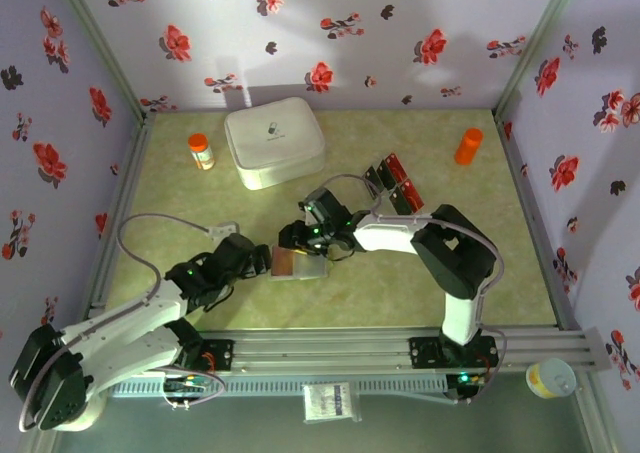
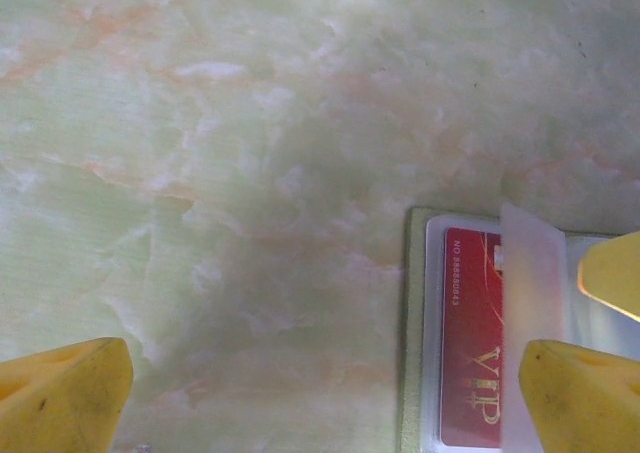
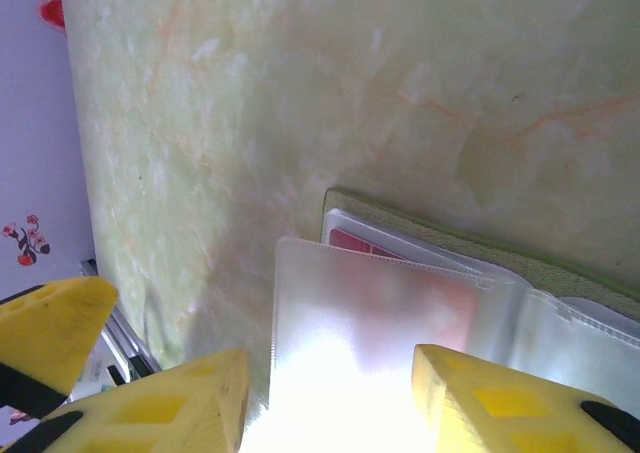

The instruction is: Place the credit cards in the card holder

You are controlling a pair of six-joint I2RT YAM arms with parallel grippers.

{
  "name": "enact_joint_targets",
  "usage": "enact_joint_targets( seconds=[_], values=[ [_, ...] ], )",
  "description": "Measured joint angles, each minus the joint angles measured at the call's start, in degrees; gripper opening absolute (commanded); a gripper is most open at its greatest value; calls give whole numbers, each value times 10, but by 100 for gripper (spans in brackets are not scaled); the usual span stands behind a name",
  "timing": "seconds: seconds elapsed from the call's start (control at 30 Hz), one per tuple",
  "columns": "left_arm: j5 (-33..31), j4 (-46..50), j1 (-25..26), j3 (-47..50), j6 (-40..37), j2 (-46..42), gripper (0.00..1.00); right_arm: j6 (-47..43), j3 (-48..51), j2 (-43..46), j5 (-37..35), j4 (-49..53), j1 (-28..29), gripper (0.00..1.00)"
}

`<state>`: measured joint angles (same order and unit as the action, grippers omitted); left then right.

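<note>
Found card holder (image 1: 298, 263) open by near edge of surface (image 1: 180, 198), one red card (image 2: 470, 358) pocketed; remaining credit cards (image 1: 395, 183) right of centre. Noted left jaws wide, right jaws about clear leaf (image 3: 370, 323), grip undetermined.

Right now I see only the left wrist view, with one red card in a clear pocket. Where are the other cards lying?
Observer: The loose credit cards, red and black, lie clustered on the table, farther out than the card holder and to its right.
Operator: Whose is the yellow finger at my right edge?
Observer: It looks like the right gripper, which hangs over the open holder.
Operator: Does anything else stand behind it?
Observer: A white box stands near the table's far edge, apart from the holder.
</note>
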<state>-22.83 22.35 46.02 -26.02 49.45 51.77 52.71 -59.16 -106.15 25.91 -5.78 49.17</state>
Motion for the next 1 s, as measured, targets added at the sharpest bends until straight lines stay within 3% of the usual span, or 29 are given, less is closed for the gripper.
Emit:
enact_joint_targets(
  seconds=[0.2,0.5,0.77,0.9,1.0],
  values=[
    [12,-13,-2,0,-1,15,100,-2,8,18,0,0,-11,43],
    [26,-26,-2,-7,-7,47,100,-7,13,19,0,0,-12,11],
    [34,-31,-2,-19,-18,61,100,-5,13,-2,0,-9,-1,8],
    [36,-31,-2,-19,-18,69,100,-2,11,-21,0,-9,7,14],
    [40,-32,-2,-19,-19,77,100,-1,6,-31,0,-9,11,13]
  ],
)
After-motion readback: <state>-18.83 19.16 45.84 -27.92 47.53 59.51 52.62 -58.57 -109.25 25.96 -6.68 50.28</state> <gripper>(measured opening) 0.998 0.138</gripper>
